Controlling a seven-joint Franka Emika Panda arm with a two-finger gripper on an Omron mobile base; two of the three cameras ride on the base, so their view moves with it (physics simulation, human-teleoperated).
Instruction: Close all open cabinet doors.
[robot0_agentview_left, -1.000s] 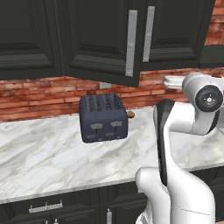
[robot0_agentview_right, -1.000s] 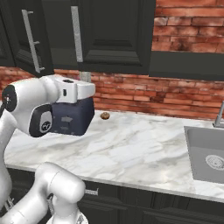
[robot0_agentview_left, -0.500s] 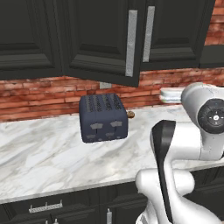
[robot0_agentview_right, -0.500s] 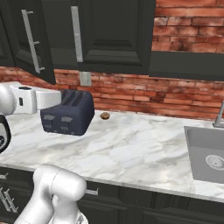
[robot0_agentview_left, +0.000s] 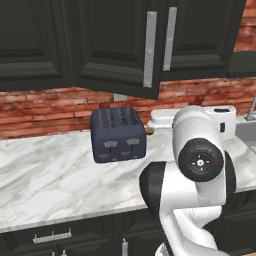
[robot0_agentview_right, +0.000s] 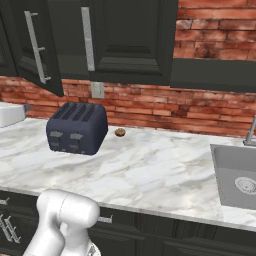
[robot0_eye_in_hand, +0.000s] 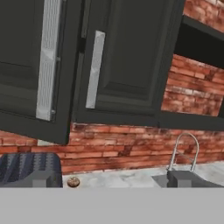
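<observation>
One tall black cabinet door (robot0_agentview_left: 122, 47) stands swung out from the wall cabinet, its silver bar handle (robot0_agentview_left: 150, 50) facing the room. In the right base view this open door (robot0_agentview_right: 35, 45) juts out at the upper left. The door beside it (robot0_agentview_left: 200, 37) lies flush, as does the far left one (robot0_agentview_left: 30, 45). In the hand view the open door (robot0_eye_in_hand: 35, 65) hangs at the left, the shut one (robot0_eye_in_hand: 127, 61) in the middle. My gripper (robot0_eye_in_hand: 111, 179) is open with nothing between its fingertips (robot0_eye_in_hand: 41, 179), and it looks up at the doors from below, well short of them.
A dark blue toaster (robot0_agentview_left: 118, 134) sits on the marble counter (robot0_agentview_left: 45, 185) under the open door. A small brown round thing (robot0_agentview_right: 120, 132) lies near the brick wall. The sink (robot0_agentview_right: 235, 175) and faucet (robot0_eye_in_hand: 183, 151) are to the right. My white arm (robot0_agentview_left: 200, 160) fills the foreground.
The arm has folded down. The hand has stayed just above counter height and slid left in the right base view. Doors, toaster and camera have not moved.
</observation>
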